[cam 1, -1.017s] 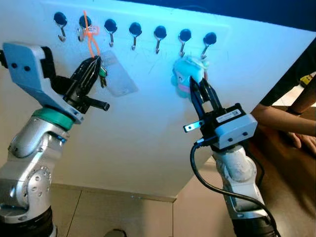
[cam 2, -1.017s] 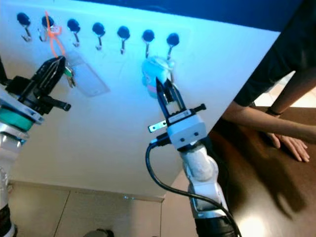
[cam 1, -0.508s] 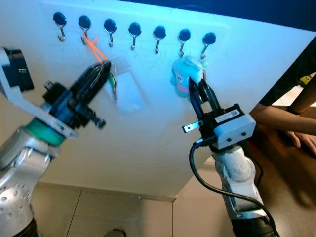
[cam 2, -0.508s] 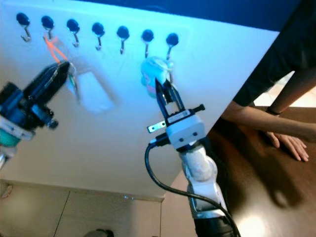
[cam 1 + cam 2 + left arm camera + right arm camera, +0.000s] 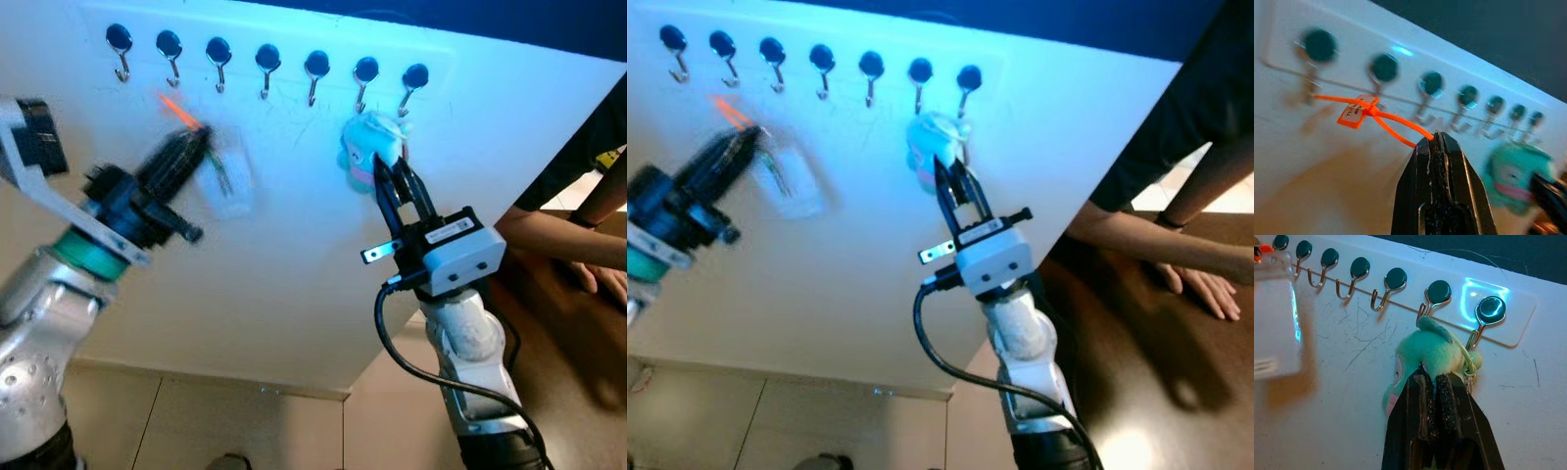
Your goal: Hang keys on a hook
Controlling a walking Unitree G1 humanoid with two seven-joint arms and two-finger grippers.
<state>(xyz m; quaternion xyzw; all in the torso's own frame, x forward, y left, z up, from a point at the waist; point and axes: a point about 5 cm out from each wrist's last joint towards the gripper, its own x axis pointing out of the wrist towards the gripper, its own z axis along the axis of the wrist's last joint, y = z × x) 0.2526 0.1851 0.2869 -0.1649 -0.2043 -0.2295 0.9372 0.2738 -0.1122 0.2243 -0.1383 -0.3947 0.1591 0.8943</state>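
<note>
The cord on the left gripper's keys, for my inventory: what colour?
Orange cord, clearest in the left wrist view.

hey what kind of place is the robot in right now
Probably a home entryway or key-hanging spot: a white board carries a row of hooks, a teal plush keychain hangs from one, and tiled floor lies below.

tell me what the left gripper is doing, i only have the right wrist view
Observer: The left gripper is shut on an orange cord, below the row of hooks.
Operator: is the cord on a hook
Observer: Cannot tell. The head view is blurred there; the cord's far end sits just under the second hook from the robot's left.
Operator: anyone nearby
Observer: A person's hand rests on the dark table on the robot's right.
</note>
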